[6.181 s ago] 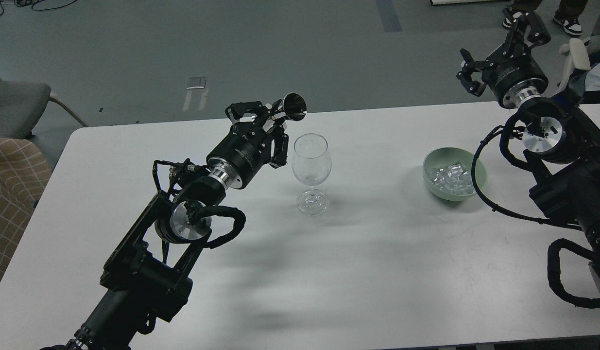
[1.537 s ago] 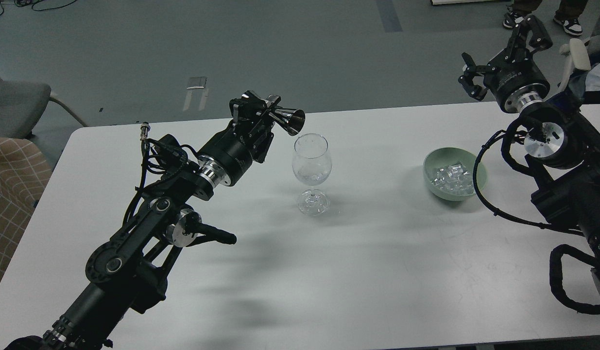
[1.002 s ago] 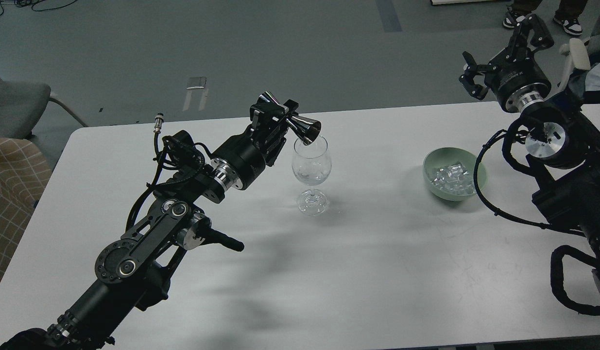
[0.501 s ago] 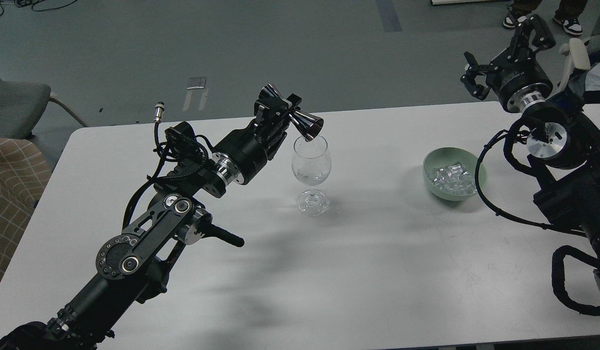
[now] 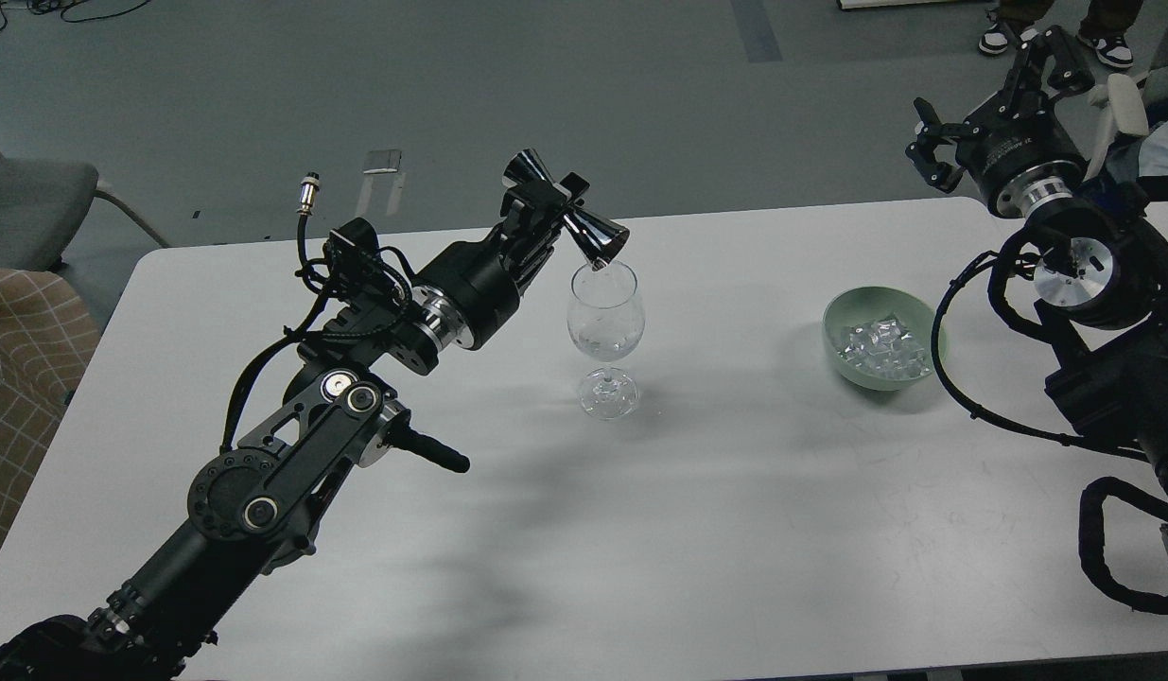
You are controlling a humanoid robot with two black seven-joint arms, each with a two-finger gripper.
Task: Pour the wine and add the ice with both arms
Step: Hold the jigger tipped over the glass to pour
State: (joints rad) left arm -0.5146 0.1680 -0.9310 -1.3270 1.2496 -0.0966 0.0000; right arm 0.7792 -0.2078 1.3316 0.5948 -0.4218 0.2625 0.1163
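A clear stemmed wine glass (image 5: 603, 331) stands upright near the middle of the white table (image 5: 697, 530). My left gripper (image 5: 549, 201) is shut on a shiny metal double-cone jigger (image 5: 572, 219), tipped with its lower mouth right at the glass's rim. Clear ice cubes (image 5: 881, 345) lie in a pale green bowl (image 5: 927, 323) to the right. My right gripper (image 5: 1000, 95) is open and empty, raised beyond the table's far right edge, well above and behind the bowl.
A grey chair (image 5: 35, 203) and a checked seat (image 5: 16, 378) stand off the table's left end. A person's shoes (image 5: 1000, 33) show on the floor at top right. My right arm's cables (image 5: 981, 397) loop close beside the bowl.
My left arm has rolled its wrist and carried the jigger slightly right and up, from level beside the glass to tipped over its rim. The right gripper has drifted slightly right.
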